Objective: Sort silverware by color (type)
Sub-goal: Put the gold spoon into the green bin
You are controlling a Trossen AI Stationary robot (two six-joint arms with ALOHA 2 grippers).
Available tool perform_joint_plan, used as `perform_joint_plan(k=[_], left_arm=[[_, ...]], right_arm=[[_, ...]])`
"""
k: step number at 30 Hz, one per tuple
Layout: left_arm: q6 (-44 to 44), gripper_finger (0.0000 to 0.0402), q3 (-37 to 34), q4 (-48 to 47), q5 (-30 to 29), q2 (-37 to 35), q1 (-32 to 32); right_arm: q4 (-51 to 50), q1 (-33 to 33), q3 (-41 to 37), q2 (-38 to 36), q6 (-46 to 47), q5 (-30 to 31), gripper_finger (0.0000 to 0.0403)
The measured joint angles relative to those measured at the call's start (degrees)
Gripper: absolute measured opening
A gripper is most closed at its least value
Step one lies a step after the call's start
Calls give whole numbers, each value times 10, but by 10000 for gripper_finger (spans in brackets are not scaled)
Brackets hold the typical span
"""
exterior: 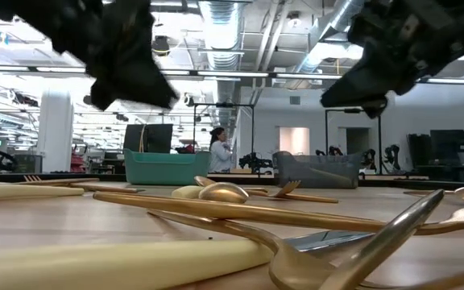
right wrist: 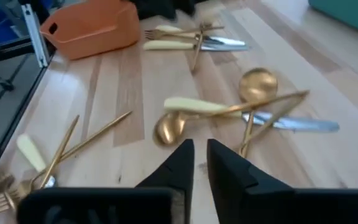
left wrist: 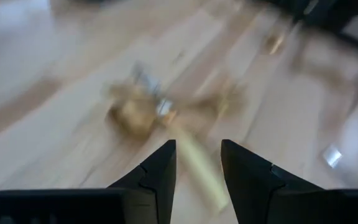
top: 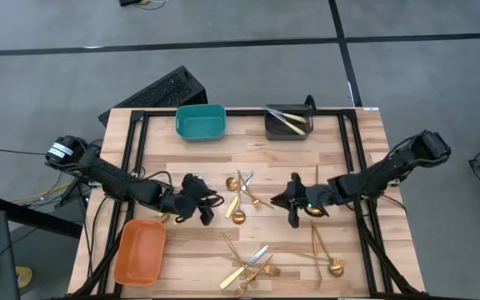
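on the left of the wooden table (top: pixel 173 162) the orange bin (top: pixel 139 251) sits empty, and the left gripper (top: pixel 197 202) hovers just beside the middle cluster of silverware (top: pixel 240 198). its fingers (left wrist: pixel 160 171) are a little apart and hold nothing, with a pale handle lying on the boards beyond the gap. to do this step well, i think it should line that gap across one handle only, then drop squarely so no neighbouring piece is nudged. more gold pieces lie in a heap at the near edge (top: pixel 248 267), and a few pale-handled knives already rest in the grey bin (top: pixel 290 122) beside the teal bin (top: pixel 200 122). further right, the right gripper (top: pixel 292 202) hangs over the same cluster, fingers (right wrist: pixel 173 168) nearly together and empty, a spoon (right wrist: pixel 169 127) just ahead.
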Motion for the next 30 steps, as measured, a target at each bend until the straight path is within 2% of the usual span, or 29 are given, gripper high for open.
perform_joint_plan(k=[6, 11, 14, 19, 26, 30], left_arm=[[77, 114, 0, 175, -40, 59, -15], [84, 114, 0, 223, -48, 101, 5], [72, 114, 0, 223, -38, 129, 42], [66, 125, 12, 210, 47, 180, 118], [37, 137, 49, 68, 55, 190, 175], [32, 138, 56, 37, 63, 190, 188]], right_arm=[[4, 34, 0, 31, 70, 125, 57], [13, 34, 0, 67, 93, 132, 57], [3, 34, 0, 74, 99, 132, 57], [2, 34, 0, 62, 100, 136, 57], [-66, 34, 0, 14, 118, 135, 57], [-69, 31, 0, 3, 119, 135, 57]])
